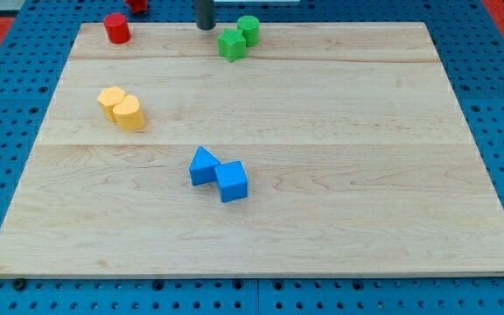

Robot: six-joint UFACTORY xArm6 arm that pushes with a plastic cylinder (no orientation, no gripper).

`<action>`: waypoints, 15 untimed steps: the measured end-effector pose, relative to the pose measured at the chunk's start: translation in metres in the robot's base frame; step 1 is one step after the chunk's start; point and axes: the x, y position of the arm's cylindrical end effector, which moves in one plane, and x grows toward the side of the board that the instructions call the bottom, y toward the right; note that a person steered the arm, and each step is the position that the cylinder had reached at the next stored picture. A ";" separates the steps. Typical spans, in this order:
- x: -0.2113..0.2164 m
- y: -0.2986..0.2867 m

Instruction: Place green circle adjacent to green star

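Observation:
The green circle (248,28) is a short green cylinder near the view's top edge of the wooden board (348,157). The green star (231,44) lies just below and left of it, and the two touch or nearly touch. My tip (205,27) is the lower end of the dark rod at the view's top. It stands left of both green blocks, a small gap from the star.
A red cylinder (116,29) stands at the top left, with another red block (136,5) partly cut off above it. Two yellow blocks (122,108) sit together at the left. A blue triangle (203,165) and blue cube (232,181) touch at centre.

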 end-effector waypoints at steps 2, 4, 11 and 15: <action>0.000 0.023; 0.001 0.052; 0.097 0.058; 0.030 0.010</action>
